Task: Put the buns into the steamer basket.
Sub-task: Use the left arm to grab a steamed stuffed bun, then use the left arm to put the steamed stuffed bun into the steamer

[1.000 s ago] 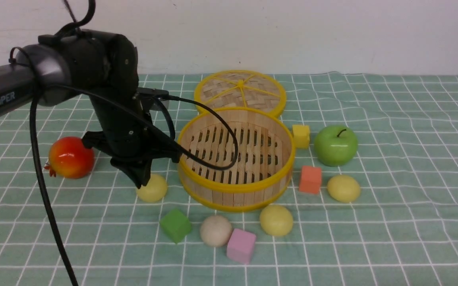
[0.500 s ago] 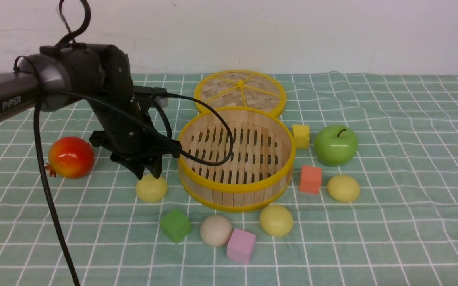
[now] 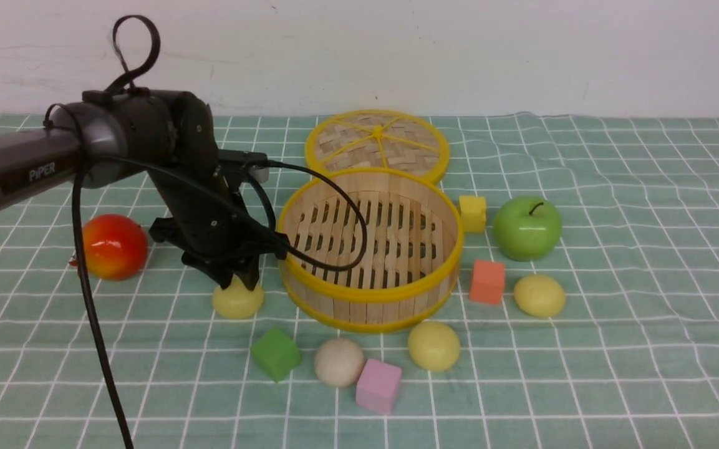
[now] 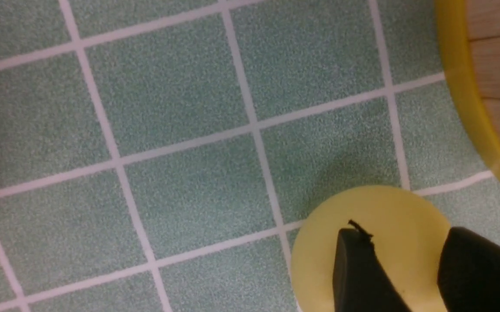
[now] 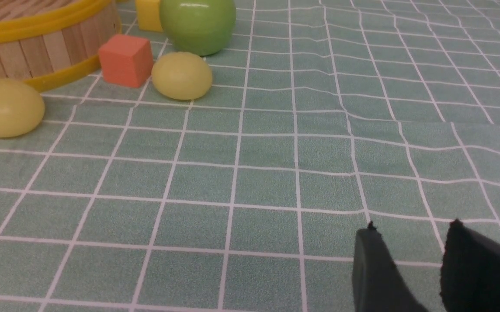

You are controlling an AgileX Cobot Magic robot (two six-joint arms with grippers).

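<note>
The steamer basket stands empty mid-table. Three pale yellow buns lie on the cloth, one at its left, one in front and one at its right. The beige bun lies in front too. My left gripper is open, its tips right over the left bun. In the left wrist view the gripper has its jaws a little apart above that bun, beside the basket rim. My right gripper is open and empty over bare cloth, away from two buns.
The woven lid lies behind the basket. A green apple and a yellow cube sit at the right, an orange cube below them. A red fruit is at the left. Green and pink cubes lie in front.
My left arm has swung right and down. Its tips came down closer to the left bun. Nothing else moved.
</note>
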